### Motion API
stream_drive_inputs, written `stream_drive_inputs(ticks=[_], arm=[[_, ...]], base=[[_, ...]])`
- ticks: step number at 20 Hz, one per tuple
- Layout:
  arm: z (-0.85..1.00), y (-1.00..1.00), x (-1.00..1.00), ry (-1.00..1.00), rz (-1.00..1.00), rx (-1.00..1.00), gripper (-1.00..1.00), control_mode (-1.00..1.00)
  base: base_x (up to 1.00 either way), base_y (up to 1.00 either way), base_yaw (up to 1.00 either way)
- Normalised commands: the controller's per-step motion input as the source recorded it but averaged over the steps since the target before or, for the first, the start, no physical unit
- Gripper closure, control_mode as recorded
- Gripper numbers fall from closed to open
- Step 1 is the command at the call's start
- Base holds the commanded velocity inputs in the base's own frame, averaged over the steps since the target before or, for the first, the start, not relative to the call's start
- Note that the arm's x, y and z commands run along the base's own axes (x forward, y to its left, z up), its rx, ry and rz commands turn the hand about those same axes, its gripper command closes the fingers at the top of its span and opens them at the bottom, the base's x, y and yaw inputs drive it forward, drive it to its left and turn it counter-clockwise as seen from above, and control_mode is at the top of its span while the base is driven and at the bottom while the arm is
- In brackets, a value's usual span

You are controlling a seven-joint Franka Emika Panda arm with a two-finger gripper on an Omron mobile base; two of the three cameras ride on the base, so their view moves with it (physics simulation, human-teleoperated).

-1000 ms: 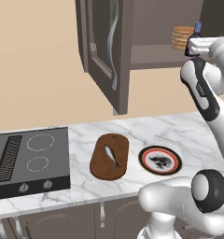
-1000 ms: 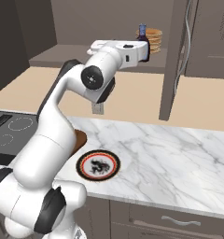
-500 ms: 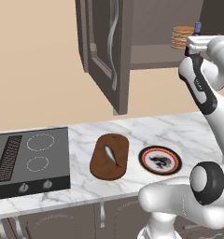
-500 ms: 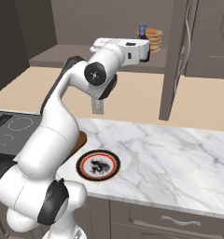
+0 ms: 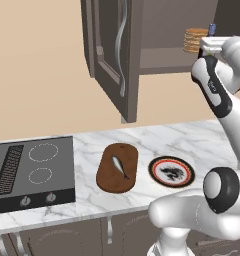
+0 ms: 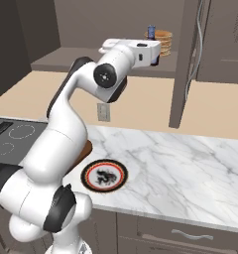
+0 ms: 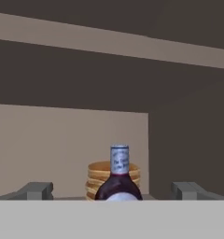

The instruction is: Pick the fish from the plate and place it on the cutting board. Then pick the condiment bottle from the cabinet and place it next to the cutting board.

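Purple-brown bottle: the condiment bottle (image 7: 118,179), dark with a narrow neck and a pale cap, stands upright on the shelf inside the cabinet (image 5: 157,30); in the hand view it sits centred between the two finger tips, with clear space on either side.
Pancakes: a tan stack of pancakes (image 7: 101,179) stands on the same shelf just behind the bottle, partly hidden by it.
Jaws: the gripper (image 7: 113,191) points into the cabinet with its jaws spread wide and released, holding nothing; the two grey fingers (image 7: 37,190) stand well apart on either side of the bottle, not touching it.
Arm: the white arm reaches up from the base to shelf height, its hand level with the cabinet opening in both base views.
Cabinet door: the dark grey-brown panelled door (image 5: 109,47) hangs open, its wavy silver handle (image 5: 122,47) facing the room.
Fish: the slender silver-grey fish (image 5: 120,166) lies on the cutting board (image 5: 108,177), roughly along its length.
Cutting board: dark-brown, rounded ends, flat on the white marble table (image 5: 202,140).
Plate: the round white plate (image 5: 171,171) with orange-red and black rim lies just beside the board, on its right in the left base view.
Cooktop: a black hob (image 5: 32,170) sits in the table to the left of the board.
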Motion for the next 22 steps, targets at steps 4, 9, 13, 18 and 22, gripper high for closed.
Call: stream_drive_inputs(ticks=[4, 9, 13, 18, 22], arm=[[0.0, -0.02, 0.15, 0.0, 0.0, 0.0, -1.0, -1.0], [0.0, -0.03, 0.16, 0.0, 0.0, 0.0, -1.0, -1.0], [0.0, -0.04, 0.18, 0.0, 0.0, 0.0, -1.0, -1.0], [0.0, -0.08, 0.16, 0.0, 0.0, 0.0, -1.0, -1.0], [0.0, -0.09, 0.15, 0.0, 0.0, 0.0, -1.0, -1.0]], base=[[0.0, 0.0, 0.0], [0.0, 0.0, 0.0], [0.0, 0.0, 0.0], [0.0, 0.0, 0.0], [0.0, 0.0, 0.0]])
